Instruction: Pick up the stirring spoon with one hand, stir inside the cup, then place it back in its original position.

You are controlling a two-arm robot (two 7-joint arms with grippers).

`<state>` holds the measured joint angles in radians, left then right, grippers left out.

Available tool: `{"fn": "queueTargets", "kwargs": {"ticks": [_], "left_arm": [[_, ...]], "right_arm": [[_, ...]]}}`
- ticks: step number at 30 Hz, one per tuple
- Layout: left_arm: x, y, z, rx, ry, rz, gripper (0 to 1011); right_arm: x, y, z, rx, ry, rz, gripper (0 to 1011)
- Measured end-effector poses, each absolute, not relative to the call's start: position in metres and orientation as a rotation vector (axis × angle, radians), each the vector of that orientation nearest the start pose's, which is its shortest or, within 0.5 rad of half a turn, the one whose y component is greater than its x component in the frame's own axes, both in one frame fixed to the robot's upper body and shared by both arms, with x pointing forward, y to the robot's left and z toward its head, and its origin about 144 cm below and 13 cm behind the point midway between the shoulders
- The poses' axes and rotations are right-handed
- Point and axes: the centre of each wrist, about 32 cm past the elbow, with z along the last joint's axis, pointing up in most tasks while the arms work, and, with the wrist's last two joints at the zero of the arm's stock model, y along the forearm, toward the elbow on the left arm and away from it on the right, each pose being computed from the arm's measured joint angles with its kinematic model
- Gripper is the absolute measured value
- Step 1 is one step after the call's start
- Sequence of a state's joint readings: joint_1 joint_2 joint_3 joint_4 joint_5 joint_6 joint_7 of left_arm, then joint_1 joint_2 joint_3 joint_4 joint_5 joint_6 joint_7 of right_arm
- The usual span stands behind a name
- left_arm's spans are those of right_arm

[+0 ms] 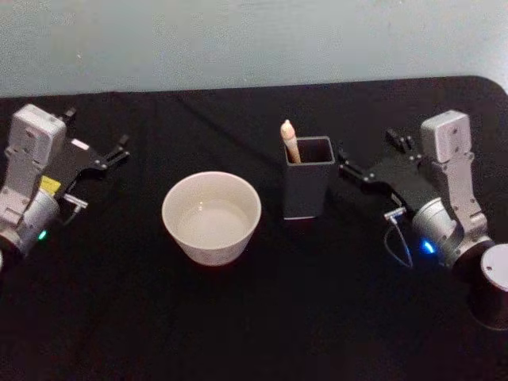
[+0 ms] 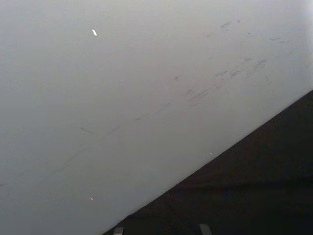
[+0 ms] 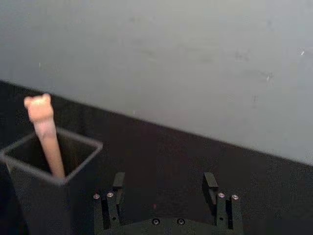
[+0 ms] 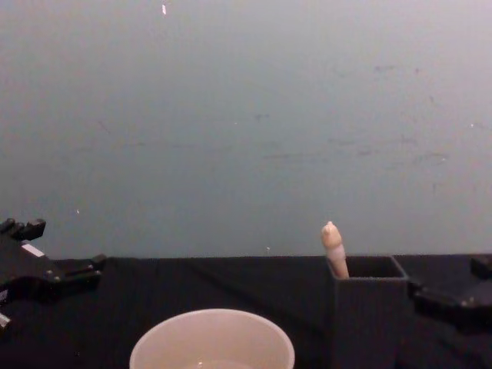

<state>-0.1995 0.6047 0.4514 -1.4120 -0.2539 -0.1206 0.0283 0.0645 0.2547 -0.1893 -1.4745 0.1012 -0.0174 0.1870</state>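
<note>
At 9 o'clock on the black worktop (image 1: 262,317), the left claw (image 1: 119,151) rests idle, holding nothing; its fingers stand wide open. Near the centre sits the cream-white cup (image 1: 211,217), upright, with pale liquid inside. Just beside it, toward 3 o'clock, stands the dark grey square holder box (image 1: 308,187). The stirring spoon (image 1: 290,141) stands in the box at its left corner, and its beige knobby handle rises above the rim. At 3 o'clock, the right claw (image 3: 165,187) is near the box, its fingers wide apart and empty.
</note>
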Motion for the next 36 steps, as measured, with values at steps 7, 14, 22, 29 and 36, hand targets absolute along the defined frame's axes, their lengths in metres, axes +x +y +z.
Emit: {"fn": "queueTargets", "kwargs": {"ticks": [7, 14, 22, 29, 36], "left_arm": [[0.4886, 0.3097, 1.1398, 0.304, -0.285, 1.248, 1001], [0.4886, 0.3097, 1.1398, 0.304, -0.285, 1.248, 1001], [0.4886, 0.3097, 1.1398, 0.304, -0.285, 1.248, 1001], [0.4886, 0.3097, 1.1398, 0.305, -0.285, 1.248, 1001], [0.4886, 0.3097, 1.1398, 0.304, -0.285, 1.248, 1001]], "right_arm": [[0.4708, -0.2504, 1.1247, -0.197, -0.068, -1.214, 1000], [0.4713, -0.2503, 1.1258, -0.189, -0.070, -1.214, 1000], [0.4716, -0.2502, 1.1266, -0.183, -0.072, -1.213, 1000], [0.4718, -0.2502, 1.1270, -0.179, -0.072, -1.213, 1000], [0.4720, -0.2501, 1.1275, -0.177, -0.073, -1.212, 1000]]}}
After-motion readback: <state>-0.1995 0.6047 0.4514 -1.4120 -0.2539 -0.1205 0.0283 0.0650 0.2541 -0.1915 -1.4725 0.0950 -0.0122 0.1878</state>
